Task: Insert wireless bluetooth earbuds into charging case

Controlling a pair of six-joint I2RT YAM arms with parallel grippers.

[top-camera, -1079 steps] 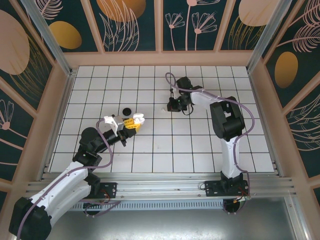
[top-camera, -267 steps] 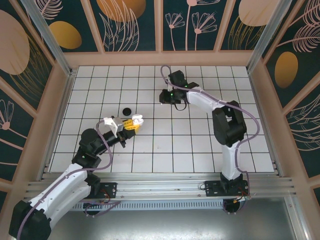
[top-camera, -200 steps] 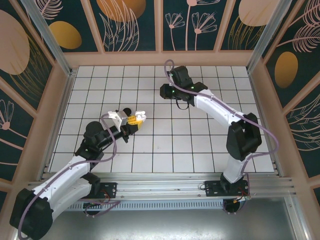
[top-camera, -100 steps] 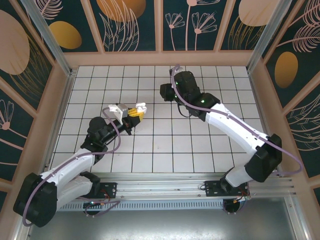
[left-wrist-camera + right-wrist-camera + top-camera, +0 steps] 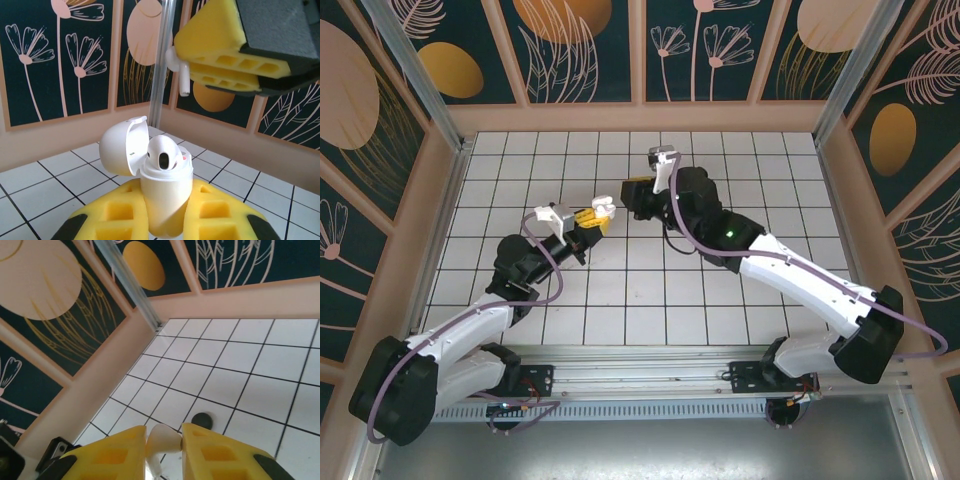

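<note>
Left gripper (image 5: 165, 220) clamps glossy white egg-shaped case (image 5: 161, 192) — lid (image 5: 117, 147) open; right gripper (image 5: 164, 437) pinches smooth white earbud (image 5: 161, 441)

Charging case (image 5: 162, 195) and its open lid (image 5: 117, 150): smooth, glossy white plastic with soft highlights. The earbud in the case (image 5: 162, 152) and the second earbud (image 5: 162, 440) have the same glossy white plastic finish. Left gripper (image 5: 165, 215) and right gripper (image 5: 164, 445): yellow pads (image 5: 212, 35) of matt, faintly grainy plastic pierced by open cells, backed by matt dark grey bodies. Table (image 5: 650, 300): smooth white tiles with a slight sheen, divided by thin dark lines. Corner post (image 5: 423, 85): pale grey metal with a dull sheen. Wall panels (image 5: 580, 50): matt printed surfaces in dark teal, framed by smooth, matt, wood-coloured strips. Arm shells (image 5: 800, 285): glossy white plastic.
</note>
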